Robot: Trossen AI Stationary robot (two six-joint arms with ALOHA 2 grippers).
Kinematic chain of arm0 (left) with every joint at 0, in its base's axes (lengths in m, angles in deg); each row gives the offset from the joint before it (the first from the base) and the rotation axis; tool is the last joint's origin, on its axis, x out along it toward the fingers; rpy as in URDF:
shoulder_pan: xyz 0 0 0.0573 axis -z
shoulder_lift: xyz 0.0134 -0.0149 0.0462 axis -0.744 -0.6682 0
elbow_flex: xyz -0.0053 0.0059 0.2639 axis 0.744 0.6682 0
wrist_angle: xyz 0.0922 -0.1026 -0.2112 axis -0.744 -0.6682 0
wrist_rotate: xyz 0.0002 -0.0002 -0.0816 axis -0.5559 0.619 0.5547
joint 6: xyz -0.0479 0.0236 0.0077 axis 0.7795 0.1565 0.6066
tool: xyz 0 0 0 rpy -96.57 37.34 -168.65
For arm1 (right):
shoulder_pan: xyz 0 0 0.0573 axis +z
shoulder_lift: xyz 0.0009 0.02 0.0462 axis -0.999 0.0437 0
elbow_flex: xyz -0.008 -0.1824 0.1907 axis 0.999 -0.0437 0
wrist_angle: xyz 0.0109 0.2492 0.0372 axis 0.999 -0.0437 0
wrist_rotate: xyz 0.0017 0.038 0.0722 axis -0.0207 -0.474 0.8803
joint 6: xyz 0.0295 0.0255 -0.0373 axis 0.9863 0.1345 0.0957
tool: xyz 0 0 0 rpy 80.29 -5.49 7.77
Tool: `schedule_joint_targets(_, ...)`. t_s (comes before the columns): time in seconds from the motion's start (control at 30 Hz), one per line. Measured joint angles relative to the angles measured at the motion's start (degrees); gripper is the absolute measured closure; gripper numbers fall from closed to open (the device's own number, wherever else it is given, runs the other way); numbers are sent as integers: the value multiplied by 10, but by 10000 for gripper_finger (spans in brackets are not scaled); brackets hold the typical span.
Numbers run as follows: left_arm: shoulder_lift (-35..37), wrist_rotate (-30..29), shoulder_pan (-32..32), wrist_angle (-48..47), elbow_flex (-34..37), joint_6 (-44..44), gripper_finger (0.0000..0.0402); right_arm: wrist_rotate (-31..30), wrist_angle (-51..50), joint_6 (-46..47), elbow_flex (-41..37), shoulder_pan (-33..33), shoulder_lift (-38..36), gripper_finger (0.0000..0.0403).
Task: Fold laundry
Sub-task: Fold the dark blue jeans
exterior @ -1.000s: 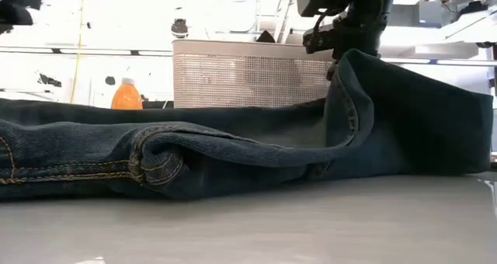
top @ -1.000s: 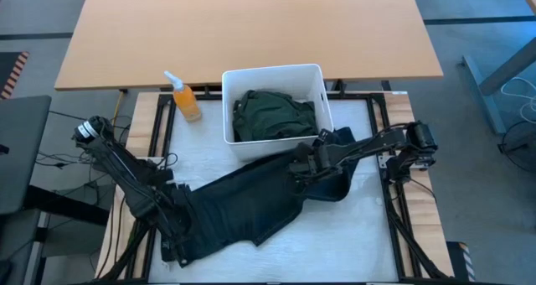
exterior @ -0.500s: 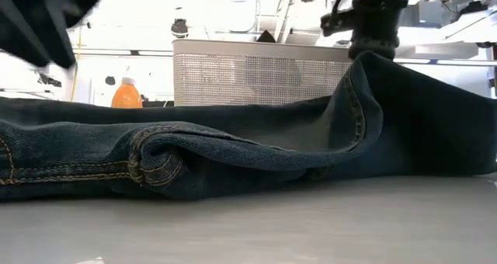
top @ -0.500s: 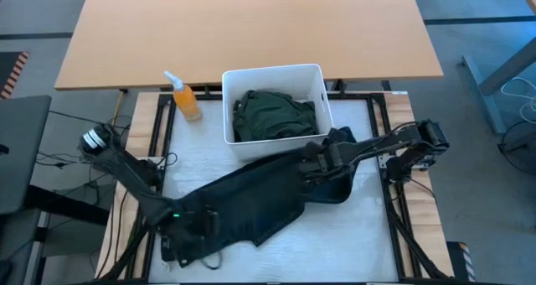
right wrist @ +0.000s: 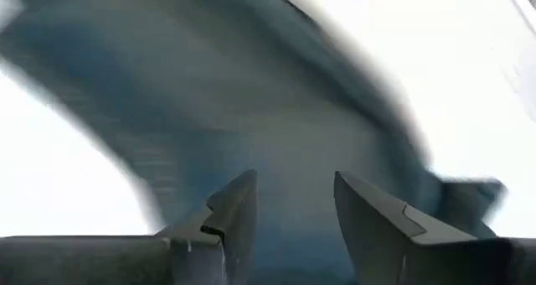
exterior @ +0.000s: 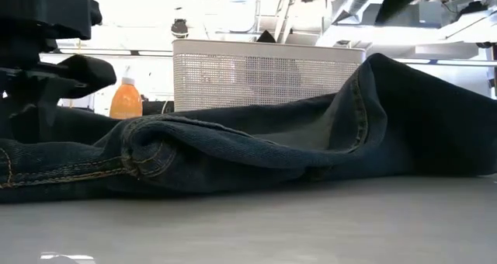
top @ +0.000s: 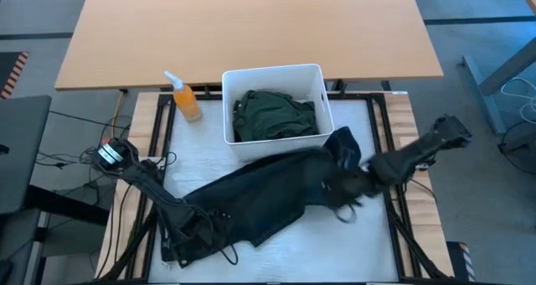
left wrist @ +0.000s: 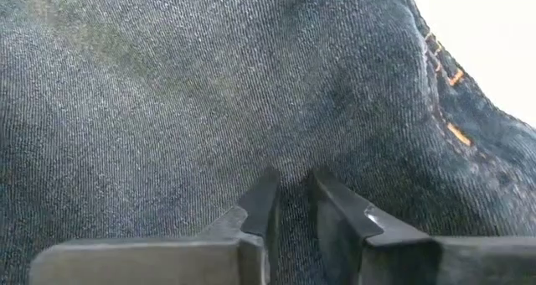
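High view: your left claw [top: 194,232] down on trousers [top: 251,197] sprawled across surface [top: 352,235]; green garment [top: 274,114] in bin [top: 272,74].
Left wrist: fingers [left wrist: 261,203] nearly closed, pinching denim.
Right wrist: your right claw [right wrist: 289,203] open, denim blurred ahead.

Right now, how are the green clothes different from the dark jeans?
The green clothes are bunched up inside the white bin; the jeans lie stretched across the table in front of it. The green clothes are small and olive; the jeans are long and dark blue, with orange stitching. No arm is at the green clothes; the left tool presses into the jeans. Both are soft cloth.
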Motion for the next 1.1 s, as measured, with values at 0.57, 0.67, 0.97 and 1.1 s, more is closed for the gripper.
schedule_joint_targets(0.57,56,26,-15,-2,2,12,401,19,141,-15,-88,147,220,218)
schedule_joint_targets(0.67,56,30,-15,-1,2,23,401,17,138,-14,-88,131,254,218)
schedule_joint_targets(0.97,57,55,-15,-1,1,35,401,-158,13,13,-88,70,282,218)
schedule_joint_targets(1.1,57,87,-12,-7,1,50,401,-168,-30,-37,-88,45,245,218)
